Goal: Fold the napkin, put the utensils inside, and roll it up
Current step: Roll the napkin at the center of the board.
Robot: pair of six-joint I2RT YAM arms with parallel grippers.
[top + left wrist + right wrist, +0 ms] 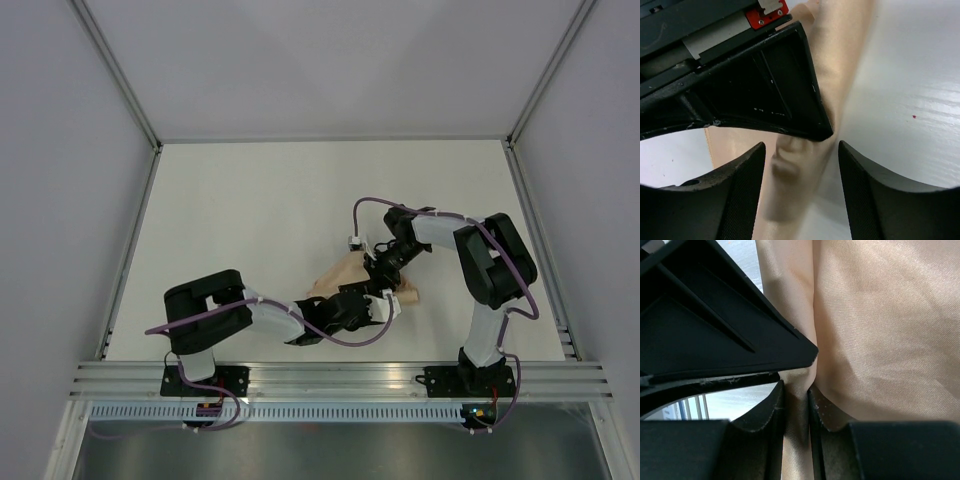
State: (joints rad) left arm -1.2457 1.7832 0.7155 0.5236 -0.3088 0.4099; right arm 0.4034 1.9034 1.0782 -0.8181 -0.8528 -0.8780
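Note:
The peach-orange napkin (340,272) lies only partly rolled up at the table's middle, mostly covered by both grippers. In the left wrist view the napkin's rolled part runs between my left gripper's (801,150) open jaws, with bare table showing beside the right finger (875,200). My left gripper (375,308) sits at the roll's near end. My right gripper (380,270) meets it from the far side. Its jaws (796,390) are shut on a thin fold of the napkin (880,330). The utensils are hidden.
The white table (250,220) is walled by grey panels at the back and sides. A metal rail (340,375) runs along the near edge by the arm bases. The two grippers nearly touch each other over the cloth.

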